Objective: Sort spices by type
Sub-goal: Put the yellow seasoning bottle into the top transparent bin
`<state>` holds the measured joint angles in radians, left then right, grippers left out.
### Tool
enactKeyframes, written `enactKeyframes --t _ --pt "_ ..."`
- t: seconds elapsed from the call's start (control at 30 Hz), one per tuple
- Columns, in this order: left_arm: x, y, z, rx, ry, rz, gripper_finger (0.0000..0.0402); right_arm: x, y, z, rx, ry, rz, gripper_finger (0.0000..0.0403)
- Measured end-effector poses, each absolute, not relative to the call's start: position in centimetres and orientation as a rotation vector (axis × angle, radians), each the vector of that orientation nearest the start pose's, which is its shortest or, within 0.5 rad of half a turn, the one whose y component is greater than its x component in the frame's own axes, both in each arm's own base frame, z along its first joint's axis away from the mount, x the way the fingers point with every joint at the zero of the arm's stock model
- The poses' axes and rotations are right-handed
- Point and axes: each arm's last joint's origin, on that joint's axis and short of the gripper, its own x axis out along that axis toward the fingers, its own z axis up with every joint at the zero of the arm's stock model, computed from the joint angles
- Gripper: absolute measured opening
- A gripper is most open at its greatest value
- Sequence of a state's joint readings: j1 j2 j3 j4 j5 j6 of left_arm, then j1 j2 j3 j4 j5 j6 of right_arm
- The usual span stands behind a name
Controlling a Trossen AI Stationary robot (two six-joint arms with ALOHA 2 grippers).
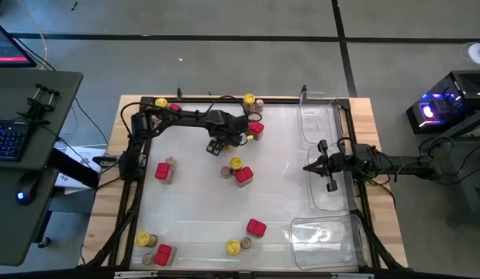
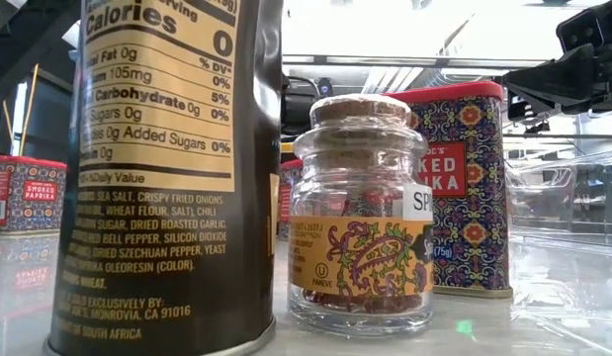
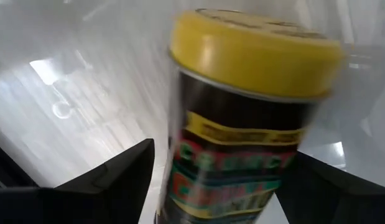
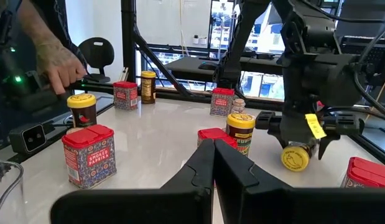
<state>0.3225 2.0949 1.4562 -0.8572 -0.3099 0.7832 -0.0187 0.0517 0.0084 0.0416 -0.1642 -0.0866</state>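
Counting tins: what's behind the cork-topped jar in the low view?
Behind the cork-topped jar stands a red paprika tin; its left part is hidden, as is anything farther back.

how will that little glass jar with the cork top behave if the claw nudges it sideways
The glass jar stands upright on a wide flat base, so it would probably slide on the glossy table rather than tip. Its round body would likely roll if it fell. Being glass, it may crack in a hard knock against the red tin behind it.

Dark jar [image 2: 157, 168] — nutrition panel: "Calories 0", "Sodium 105mg", "Monrovia, CA 91016". Red tin [image 2: 31, 193], left of it — "SMOKED PAPRIKA". Glass jar [image 2: 360, 213], right — "PAREVE".
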Motion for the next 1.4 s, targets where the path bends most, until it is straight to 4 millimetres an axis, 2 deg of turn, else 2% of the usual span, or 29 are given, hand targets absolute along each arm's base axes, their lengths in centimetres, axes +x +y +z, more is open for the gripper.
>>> enactKeyframes --t 0.1,0.27,0.43,0.67,0.83,0.97,1.17,1.3,1.4 --pt "36.9 13.1 14.2 0.551 1.614 -0.099 0.0253 10.0 0.3 16.6 -0.087 -0.005 0.146 0.0001" --pt "36.9 13.7 15.9 0.366 1.501 -0.034 0.0159 10.0 0.3 16.6 -0.086 -0.004 0.146 0.0001" --pt "35.3 15.2 19.1 0.186 1.415 0.030 0.0157 10.0 0.3 16.6 -0.086 -0.005 0.146 0.0001" --pt "32.9 15.5 25.9 0.068 1.167 0.103 0.0157 10.0 0.3 16.6 -0.086 -0.004 0.145 0.0001" --pt "32.0 13.0 29.0 0.074 1.089 0.108 0.0157 10.0 0.3 16.6 -0.086 -0.004 0.145 0.0001" --pt "32.0 9.7 30.5 0.049 1.036 0.057 0.0157 10.0 0.3 16.6 -0.089 -0.004 0.140 0.0001" --pt "32.6 4.2 31.9 0.065 0.955 -0.109 0.0157 10.0 -0.2 17.4 -0.131 -0.075 -0.026 0.0001" --pt "33.3 1.9 32.0 0.130 0.918 -0.086 0.0157 9.7 -0.2 19.4 0.049 -0.290 -0.016 0.0001" --pt "33.8 1.1 31.7 0.171 0.916 -0.046 0.0168 8.8 -0.4 21.3 0.308 -0.519 -0.035 0.0001"
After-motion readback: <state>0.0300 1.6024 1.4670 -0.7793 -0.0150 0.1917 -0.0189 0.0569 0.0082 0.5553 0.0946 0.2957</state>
